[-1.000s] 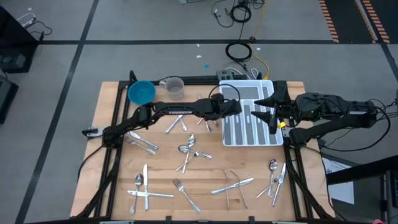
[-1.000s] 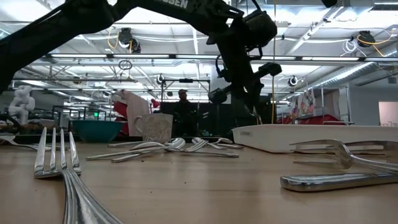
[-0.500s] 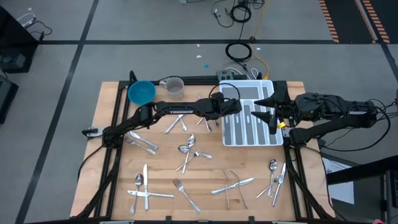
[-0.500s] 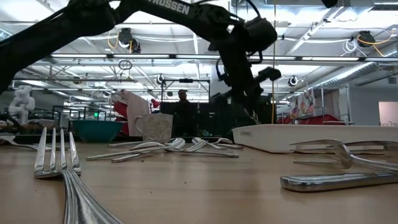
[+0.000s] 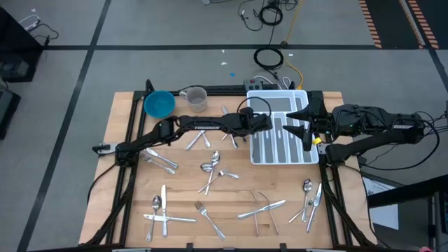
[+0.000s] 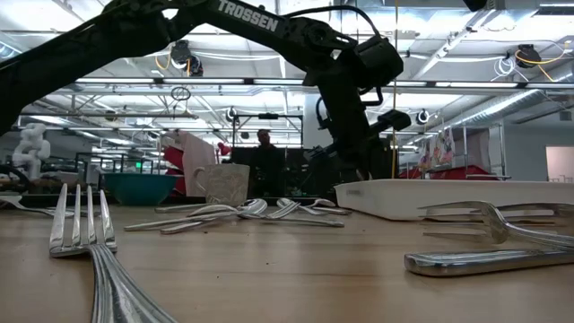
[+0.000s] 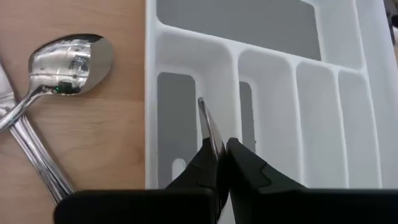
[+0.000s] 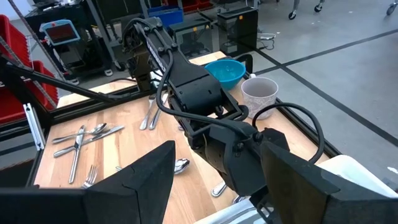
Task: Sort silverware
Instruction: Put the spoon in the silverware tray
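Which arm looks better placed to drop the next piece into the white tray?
The left: its end effector is shut on a utensil above the tray. The right end effector waits open and empty.

overhead down, low level, wrists close, sharing white tray (image 5: 280,133)

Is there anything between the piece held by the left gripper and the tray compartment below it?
Nothing visible. The left gripper is shut on a thin piece of silverware directly over the white tray; the compartment under it looks empty.
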You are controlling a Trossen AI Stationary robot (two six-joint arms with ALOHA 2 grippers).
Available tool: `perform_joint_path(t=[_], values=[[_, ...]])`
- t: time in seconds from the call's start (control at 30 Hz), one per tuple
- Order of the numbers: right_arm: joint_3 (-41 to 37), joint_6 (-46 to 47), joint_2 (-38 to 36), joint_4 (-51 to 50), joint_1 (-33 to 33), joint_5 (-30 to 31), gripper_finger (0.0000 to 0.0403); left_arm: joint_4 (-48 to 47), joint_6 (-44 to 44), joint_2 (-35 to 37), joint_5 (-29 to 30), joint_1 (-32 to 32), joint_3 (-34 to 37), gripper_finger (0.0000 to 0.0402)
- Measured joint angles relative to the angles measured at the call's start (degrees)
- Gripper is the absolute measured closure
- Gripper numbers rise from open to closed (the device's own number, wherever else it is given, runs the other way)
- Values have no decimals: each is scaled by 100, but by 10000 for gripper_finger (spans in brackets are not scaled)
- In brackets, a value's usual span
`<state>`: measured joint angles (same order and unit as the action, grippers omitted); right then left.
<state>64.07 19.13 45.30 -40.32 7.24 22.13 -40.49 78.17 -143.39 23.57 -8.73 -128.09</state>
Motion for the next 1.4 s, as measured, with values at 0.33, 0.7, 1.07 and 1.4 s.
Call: perform_joint_path(t=[0.33, 0.7, 1.07, 1.4], values=[[0, -61, 0, -5, -1, -277, 172, 90, -713, 0, -42, -2, 4, 322], [0, -78, -2, -31, 0, -302, 172, 510, -1617, 45, -477, -98, 4, 313], [0, -174, -55, -271, 0, -302, 172, -24, -4191, 1346, -1154, 42, 2, 313], [2, -229, 13, -313, -4, -63, 172, -1578, -5699, 3367, -817, 427, -4, 313]])
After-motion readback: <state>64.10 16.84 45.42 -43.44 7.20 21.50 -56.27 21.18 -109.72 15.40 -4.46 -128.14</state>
